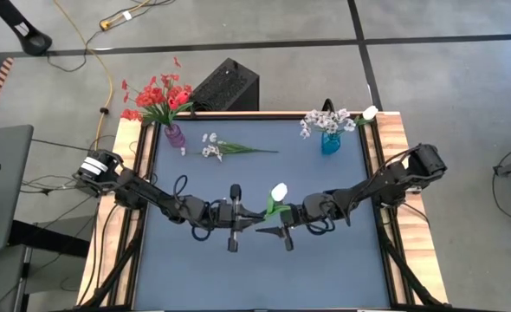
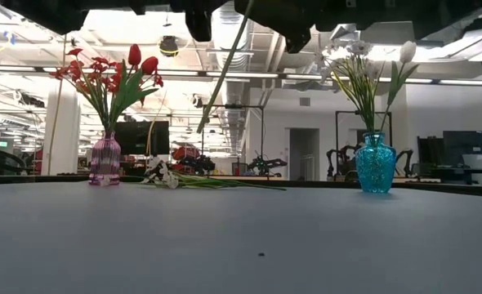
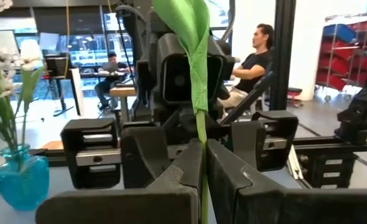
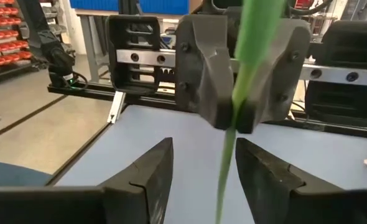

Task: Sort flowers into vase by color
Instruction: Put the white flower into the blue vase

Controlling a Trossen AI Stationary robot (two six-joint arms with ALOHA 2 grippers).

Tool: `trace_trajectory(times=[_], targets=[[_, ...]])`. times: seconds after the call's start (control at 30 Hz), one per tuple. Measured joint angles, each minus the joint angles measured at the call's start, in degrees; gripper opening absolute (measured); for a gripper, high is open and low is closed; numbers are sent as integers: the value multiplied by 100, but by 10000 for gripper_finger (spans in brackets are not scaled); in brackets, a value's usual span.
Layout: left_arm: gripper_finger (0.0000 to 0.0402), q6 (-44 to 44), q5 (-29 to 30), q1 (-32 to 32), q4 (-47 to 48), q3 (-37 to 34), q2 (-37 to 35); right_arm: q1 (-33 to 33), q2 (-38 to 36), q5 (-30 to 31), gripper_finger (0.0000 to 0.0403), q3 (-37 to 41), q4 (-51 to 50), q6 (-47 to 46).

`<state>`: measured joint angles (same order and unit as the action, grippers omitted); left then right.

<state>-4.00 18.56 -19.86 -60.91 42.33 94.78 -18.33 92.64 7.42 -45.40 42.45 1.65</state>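
Bloom of held stem cut off by top edge in low view, both tools partly out of that picture too. In right wrist view, stem blurred, ends cut off. Loose flowers on desk too small to count. Left vase visible under red blooms.

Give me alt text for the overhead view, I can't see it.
Seen from above, the left gripper pinches a white tulip's stem mid-table while the open right gripper faces it. At the back stand a purple vase of red flowers and a blue vase of white flowers; one white stem lies between.
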Motion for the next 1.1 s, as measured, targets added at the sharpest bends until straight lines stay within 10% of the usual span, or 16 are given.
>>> trace_trajectory(times=[0.47,0.7,1.1], targets=[[0,40,52,-2,179,0,-2,13,-15,241,27,-1,-287,39],[48,170,591,4,907,0,-134,-12,-727,486,28,6,-1689,-314],[154,315,1045,-8,3762,4,-1718,-1164,-3158,3439,29,670,-4950,-1788]])
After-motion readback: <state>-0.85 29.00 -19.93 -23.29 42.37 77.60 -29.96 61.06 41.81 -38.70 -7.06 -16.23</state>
